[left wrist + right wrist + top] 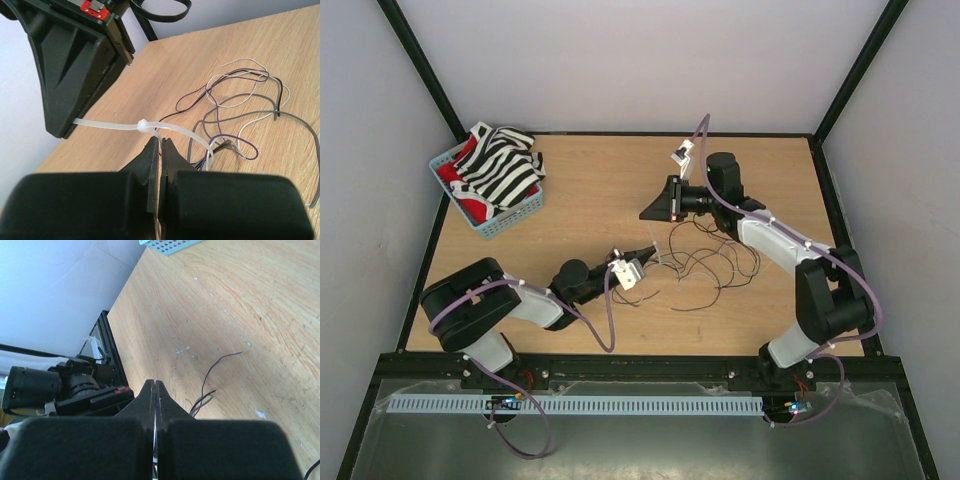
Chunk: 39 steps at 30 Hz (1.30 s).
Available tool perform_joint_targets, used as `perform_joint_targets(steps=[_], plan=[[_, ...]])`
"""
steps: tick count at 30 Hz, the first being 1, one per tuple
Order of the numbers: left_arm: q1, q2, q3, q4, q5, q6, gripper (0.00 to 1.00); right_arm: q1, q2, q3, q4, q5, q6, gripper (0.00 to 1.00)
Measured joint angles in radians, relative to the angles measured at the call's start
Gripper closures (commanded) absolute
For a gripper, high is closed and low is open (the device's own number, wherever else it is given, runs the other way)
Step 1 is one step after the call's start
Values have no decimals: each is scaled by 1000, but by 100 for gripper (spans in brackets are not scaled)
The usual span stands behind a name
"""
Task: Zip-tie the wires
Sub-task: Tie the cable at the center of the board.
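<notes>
Left wrist view: nearest to us, the left gripper (160, 142) has its fingers pressed together, and a pale sliver of the zip tie (110, 123) shows in the seam between them, so we read it as pinching the tie. Just past the fingertips the tie curves into a loop that goes around a gathered part of the wires (235, 117). From the tie's small square head (142, 125) the strap runs straight to the left into the tip of the right gripper (67, 125), which is closed on that end. High on that gripper sits a red label (92, 7); its marks are too small for us to read.

Beyond the loop the wires spread loose over the wooden table (200, 55), in thin grey, purple, white and dark strands that curl across one another.

From the right wrist we see that gripper's own fingers shut tight, with a few dark wire ends lying on the wood just beyond them.

From the top camera we see the two grippers near each other at the middle of the table, the left nearer the bases, with the tangle just to their right. At the far left corner stands a blue basket (510, 222), well apart from the wires. It holds a black-and-white striped cloth (505, 165) and something red (470, 207).
</notes>
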Motion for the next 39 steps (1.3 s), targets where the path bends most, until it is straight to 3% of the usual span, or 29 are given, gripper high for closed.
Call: perform_joint_targets(steps=[19, 22, 24, 28, 29, 31, 33, 36, 39], plan=[[-1, 19, -12, 8, 16, -12, 100, -15, 132, 189, 29, 3, 36, 100], [0, 21, -13, 2, 23, -26, 100, -28, 130, 194, 45, -2, 38, 88], [3, 21, -13, 1, 26, -40, 100, -35, 123, 190, 43, -4, 35, 100], [7, 21, -14, 1, 26, -52, 100, -44, 50, 143, 10, -3, 1, 100], [9, 20, -15, 0, 26, -56, 95, -46, 28, 133, 2, -3, -6, 100], [12, 12, -21, -5, 25, -62, 72, -47, -16, 108, -1, -4, -18, 100], [16, -6, -27, -12, 17, -67, 57, -47, -52, 83, -2, -6, -26, 100], [25, -38, -28, -12, 2, -82, 46, -47, -77, 55, -2, -8, -33, 100], [50, -53, -26, -12, -6, -106, 43, -47, -78, 30, -2, -14, -32, 100]])
